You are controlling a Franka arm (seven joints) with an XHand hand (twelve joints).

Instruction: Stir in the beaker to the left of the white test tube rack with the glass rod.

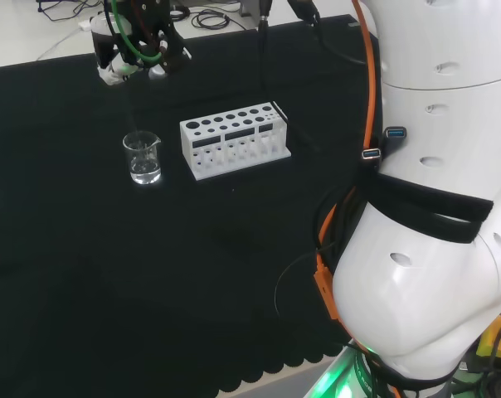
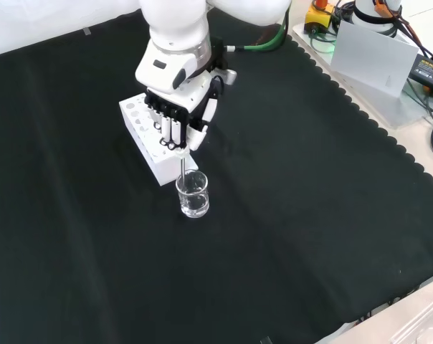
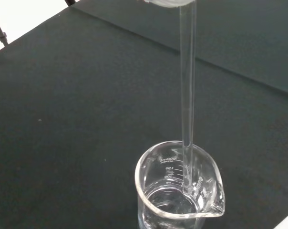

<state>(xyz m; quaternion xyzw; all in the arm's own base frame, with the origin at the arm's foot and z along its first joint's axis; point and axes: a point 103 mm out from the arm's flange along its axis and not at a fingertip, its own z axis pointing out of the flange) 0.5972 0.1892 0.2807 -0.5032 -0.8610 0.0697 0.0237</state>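
- hand [image 2: 179, 107] upper centre of the front view, fingers curled round the rod [image 2: 183, 169], held upright.
- rod tip inside the beaker [image 2: 193, 195], centre frame, clear of the rack [image 2: 150, 136].
- beaker holds clear liquid.

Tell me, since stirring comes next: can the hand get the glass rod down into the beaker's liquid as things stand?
Probably yes. The hand holds the glass rod upright with its tip already inside the open beaker, and nothing blocks the mouth.
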